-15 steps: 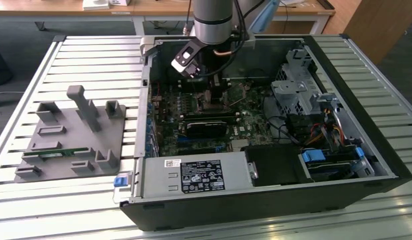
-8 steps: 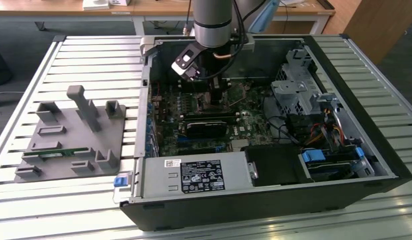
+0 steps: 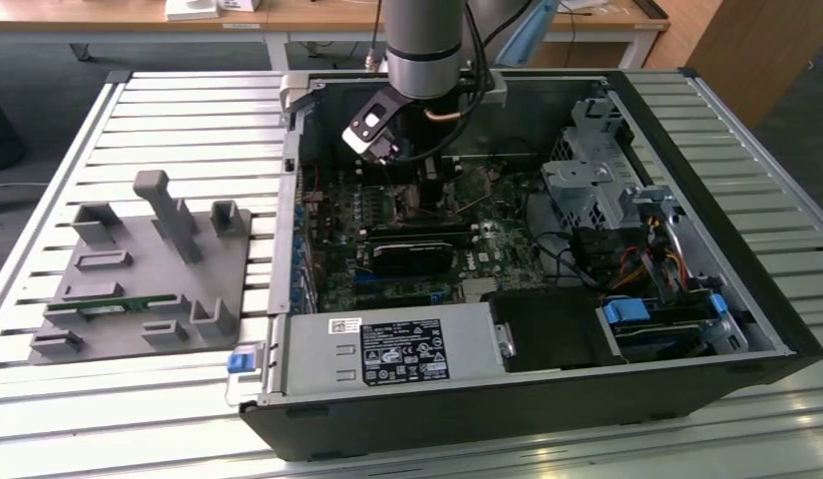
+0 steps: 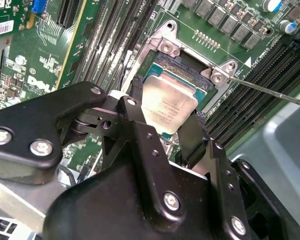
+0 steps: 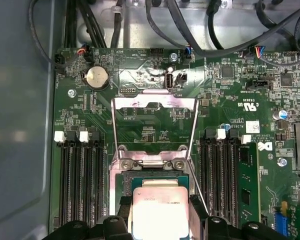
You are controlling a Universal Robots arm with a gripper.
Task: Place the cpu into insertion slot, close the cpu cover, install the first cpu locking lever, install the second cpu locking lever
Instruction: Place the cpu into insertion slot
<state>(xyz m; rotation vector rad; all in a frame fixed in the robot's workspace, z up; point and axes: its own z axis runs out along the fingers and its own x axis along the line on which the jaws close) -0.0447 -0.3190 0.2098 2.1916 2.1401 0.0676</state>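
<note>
Your gripper [image 4: 165, 120] clamps the cpu [image 4: 169, 100] between its fingers [image 4: 192, 135], insertion slot [image 4: 176, 64] just beyond the fingertips; a tilted release could seat it crooked.

A robotics lab or workshop — a silver slatted metal workbench [image 3: 185, 130] carries an opened black desktop computer case [image 3: 518, 424] and a grey moulded plastic fixture plate [image 3: 119, 269], with pale wooden desks [image 3: 318, 15] behind.

A: What does the slatted metal table [image 3: 185, 110] carry?
B: An open black computer case [image 3: 518, 414], lying on its side. Just beside the case, on the exterior view's left, rests a grey fixture plate [image 3: 159, 279].
</note>
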